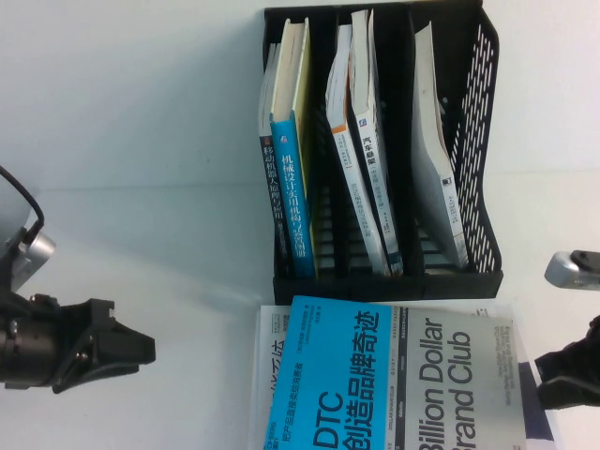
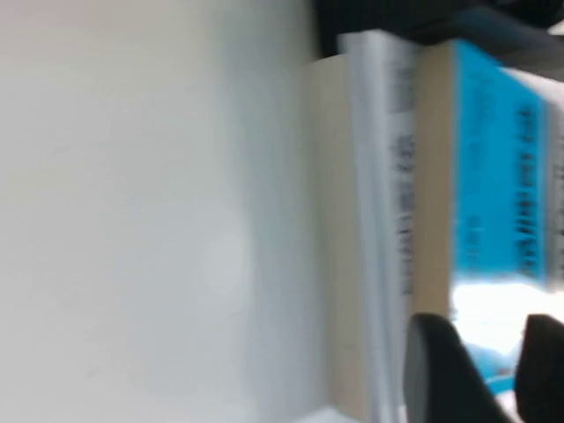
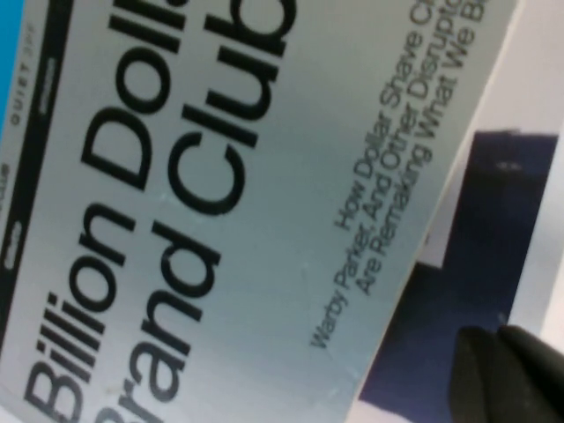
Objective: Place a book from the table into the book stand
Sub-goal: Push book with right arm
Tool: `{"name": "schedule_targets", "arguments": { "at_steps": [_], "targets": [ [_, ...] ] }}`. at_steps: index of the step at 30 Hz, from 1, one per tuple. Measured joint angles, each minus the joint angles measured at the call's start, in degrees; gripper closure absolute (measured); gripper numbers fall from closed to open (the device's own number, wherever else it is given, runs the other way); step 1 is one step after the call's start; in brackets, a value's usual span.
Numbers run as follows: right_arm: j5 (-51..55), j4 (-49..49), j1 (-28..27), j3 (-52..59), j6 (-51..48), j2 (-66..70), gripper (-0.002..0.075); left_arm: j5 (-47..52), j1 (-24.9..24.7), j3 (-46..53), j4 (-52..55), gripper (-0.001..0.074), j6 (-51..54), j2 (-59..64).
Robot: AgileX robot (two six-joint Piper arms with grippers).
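High view, book: blue-and-grey paperback lying flat, cover up, at the near edge of the worktop, on top of a white book and just in front of the book stand.
High view, book stand: black, three slots, each already holding upright books; the right slot holds the fewest and looks the roomiest.
High view, left gripper: low over the bare worktop, left of the stacked books and apart from them; whether its jaws are parted cannot be told here.
High view, right gripper: at the book's right edge, mostly cut off by the frame.
Left wrist view, book: blurred; the page edges of the stack face the camera, blue cover uppermost, with two dark fingertips standing slightly apart near it and holding nothing.
Right wrist view, book: grey half of the cover with the black title; the right gripper hovers just off the book's corner, jaws closed and empty.
Step in hand (judged): approach for the pickup.
Technique (judged): open the jaws, take only the top book by its free edge, tilt it upright, and lower it into the freest slot.
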Motion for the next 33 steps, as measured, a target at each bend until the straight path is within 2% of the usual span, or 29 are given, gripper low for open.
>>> {"name": "schedule_targets", "arguments": {
  "at_steps": [5,9,12,18,26,33],
  "targets": [
    [-0.01,-0.35,0.34,-3.66,0.00,4.97,0.0729,-3.06,0.09,0.00,5.31,0.0409,-6.22,1.93],
    [1.35,-0.35,0.34,-6.35,0.00,8.68,0.0729,-2.81,0.09,0.00,5.44,0.0261,-6.87,5.56],
    [2.19,0.03,0.68,-7.96,0.00,10.20,0.0729,-1.21,0.09,0.00,2.76,0.0197,-4.99,9.37],
    [1.60,-0.35,4.75,-9.90,0.00,11.21,0.0729,4.56,0.09,-0.12,-7.34,0.0176,6.01,17.51],
    [0.18,0.53,12.12,-12.10,1.07,11.34,0.0729,5.23,0.09,-0.25,-12.13,0.0173,13.27,21.81],
    [-1.10,1.54,12.98,-12.10,1.43,13.35,0.0729,5.23,0.09,-0.40,-13.18,0.0166,15.17,22.22]
  ]
}}
